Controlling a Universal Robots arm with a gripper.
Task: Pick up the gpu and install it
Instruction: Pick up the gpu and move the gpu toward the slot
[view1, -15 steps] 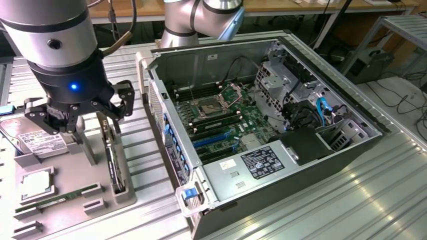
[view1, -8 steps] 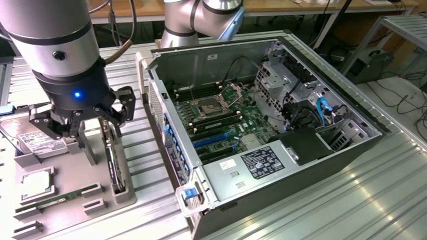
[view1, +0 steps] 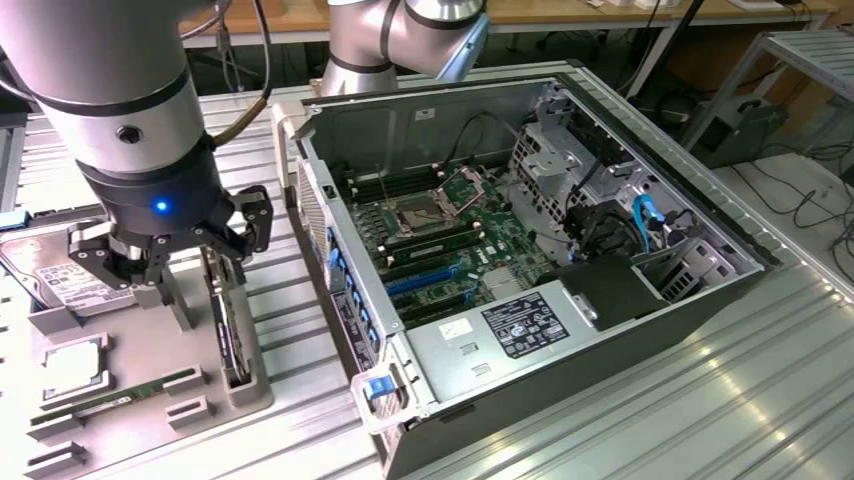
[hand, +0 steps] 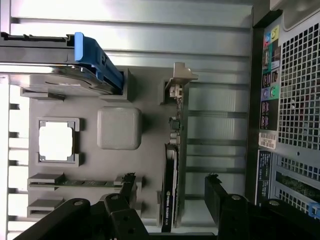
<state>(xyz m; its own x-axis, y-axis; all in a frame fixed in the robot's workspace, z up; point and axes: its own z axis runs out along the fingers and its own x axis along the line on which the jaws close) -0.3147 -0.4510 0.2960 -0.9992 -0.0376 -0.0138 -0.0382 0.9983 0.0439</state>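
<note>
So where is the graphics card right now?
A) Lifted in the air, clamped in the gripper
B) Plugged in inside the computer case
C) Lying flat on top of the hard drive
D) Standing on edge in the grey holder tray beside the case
D: the gpu stands on edge in a slot of the grey holder tray, with the open gripper above it, not closed on it.

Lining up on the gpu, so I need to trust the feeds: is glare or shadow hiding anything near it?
Wrist view: the gpu reads dark but distinct against the grey tray; glare whitens the table and the square chip; the open pincer is in shadow. Exterior view: glare streaks on the table, away from the gpu.
</note>
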